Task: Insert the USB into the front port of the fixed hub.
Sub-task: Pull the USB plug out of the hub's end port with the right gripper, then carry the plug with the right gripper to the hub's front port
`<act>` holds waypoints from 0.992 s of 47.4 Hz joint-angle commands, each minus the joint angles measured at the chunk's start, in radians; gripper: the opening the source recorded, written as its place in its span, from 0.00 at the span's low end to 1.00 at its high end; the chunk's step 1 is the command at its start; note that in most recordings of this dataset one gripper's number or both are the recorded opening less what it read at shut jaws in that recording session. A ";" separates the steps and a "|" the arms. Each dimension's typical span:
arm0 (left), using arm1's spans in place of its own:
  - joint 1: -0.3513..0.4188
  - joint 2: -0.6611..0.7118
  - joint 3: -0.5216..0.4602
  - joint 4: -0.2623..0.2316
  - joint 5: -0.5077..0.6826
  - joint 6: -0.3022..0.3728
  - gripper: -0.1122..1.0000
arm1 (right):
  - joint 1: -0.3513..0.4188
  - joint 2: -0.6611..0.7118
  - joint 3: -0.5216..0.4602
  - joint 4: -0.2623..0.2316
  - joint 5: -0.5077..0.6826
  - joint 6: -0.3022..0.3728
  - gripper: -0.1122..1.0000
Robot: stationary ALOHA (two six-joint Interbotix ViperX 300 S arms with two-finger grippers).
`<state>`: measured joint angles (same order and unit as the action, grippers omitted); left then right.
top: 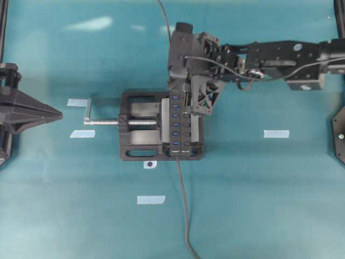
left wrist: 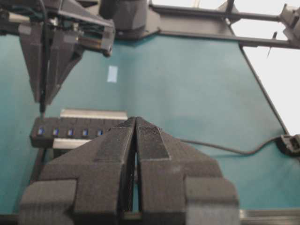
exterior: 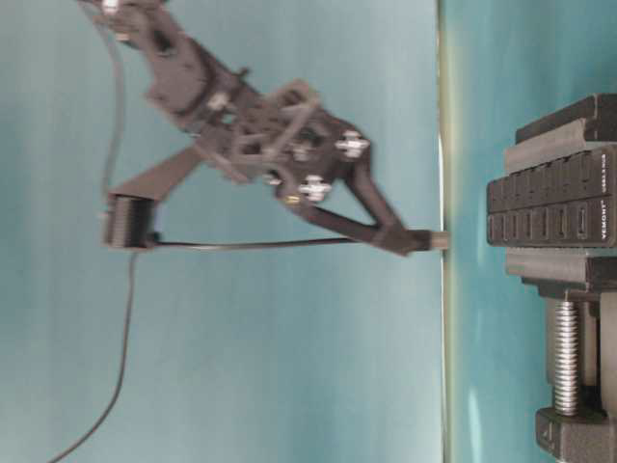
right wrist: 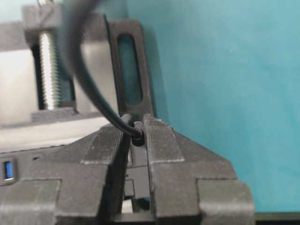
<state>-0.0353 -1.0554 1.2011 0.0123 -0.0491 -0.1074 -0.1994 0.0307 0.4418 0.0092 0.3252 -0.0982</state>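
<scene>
The fixed hub (top: 176, 124), a narrow black bar with a row of blue ports, sits clamped in a black vise (top: 140, 124). My right gripper (top: 187, 103) hangs over the hub's far end, shut on the USB (right wrist: 138, 131). The small black plug sits between the fingers and its thin cable (right wrist: 79, 61) arcs up and away. In the left wrist view the plug tip (left wrist: 42, 110) hovers just above the hub's (left wrist: 70, 132) end port, apart from it. In the table-level view, too, a gap separates plug (exterior: 429, 239) and hub (exterior: 554, 207). My left gripper (left wrist: 136, 121) is shut and empty at the table's left (top: 58, 114).
The vise's silver screw and handle (top: 102, 122) stick out to the left. The hub's own dark cable (top: 183, 205) runs toward the near table edge. Several pale tape strips (top: 276, 134) lie on the teal table.
</scene>
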 commanded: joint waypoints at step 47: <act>0.006 -0.031 0.009 0.002 -0.005 -0.003 0.10 | 0.173 -0.089 0.028 0.023 0.006 0.127 0.19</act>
<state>-0.0322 -1.0845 1.2210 0.0123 -0.0506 -0.1104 -0.0368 -0.0368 0.4771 0.0307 0.3390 0.0123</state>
